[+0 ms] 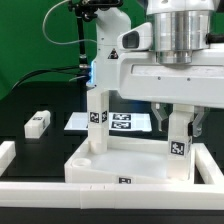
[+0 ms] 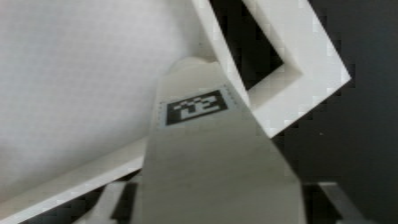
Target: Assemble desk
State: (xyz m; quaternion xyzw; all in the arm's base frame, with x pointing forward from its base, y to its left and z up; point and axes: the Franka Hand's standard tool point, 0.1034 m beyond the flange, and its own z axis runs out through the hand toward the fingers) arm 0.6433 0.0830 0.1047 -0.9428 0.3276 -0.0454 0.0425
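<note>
The white desk top (image 1: 120, 165), a tray with a raised rim, lies at the front. One tagged white leg (image 1: 96, 122) stands on its far corner at the exterior view's left. A second leg (image 1: 178, 140) stands on the corner at the exterior view's right. My gripper (image 1: 179, 124) is straight above this second leg, with one finger on each side. In the wrist view the leg (image 2: 205, 160) fills the middle over the desk top (image 2: 71, 90). It sits tight between the fingers (image 2: 125, 200), so my gripper (image 2: 231, 205) is closed on it.
A loose white leg (image 1: 38, 123) lies on the black table at the exterior view's left. The marker board (image 1: 125, 123) lies behind the desk top. A white rail (image 1: 60, 190) runs along the front and up the left side. A green backdrop stands behind.
</note>
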